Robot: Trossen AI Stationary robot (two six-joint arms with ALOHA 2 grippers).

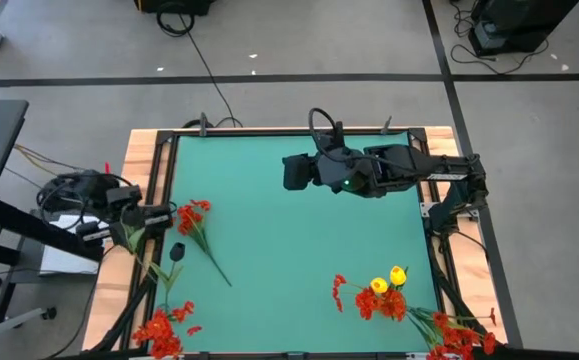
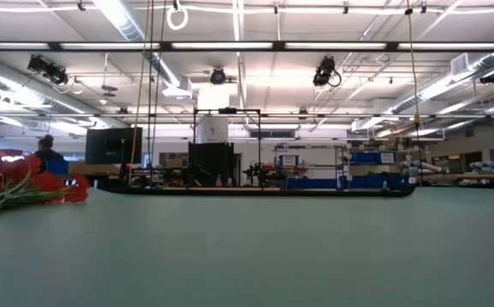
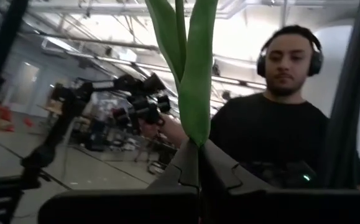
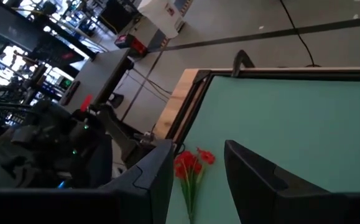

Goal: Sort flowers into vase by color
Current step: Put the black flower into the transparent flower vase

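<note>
Green flower stem (image 3: 192,74) pinched in left gripper (image 3: 198,163), right gripper (image 4: 198,171) wide, raised over table (image 1: 269,210)

Overhead camera looks straight down; low camera shares its green table (image 1: 299,230).

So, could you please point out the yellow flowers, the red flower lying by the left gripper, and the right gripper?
yellow flowers (image 1: 388,280): high view, on the yellow heads.
red flower (image 1: 192,215): high view, on its red bloom cluster.
right gripper (image 1: 294,172): high view, at its tip.
</note>
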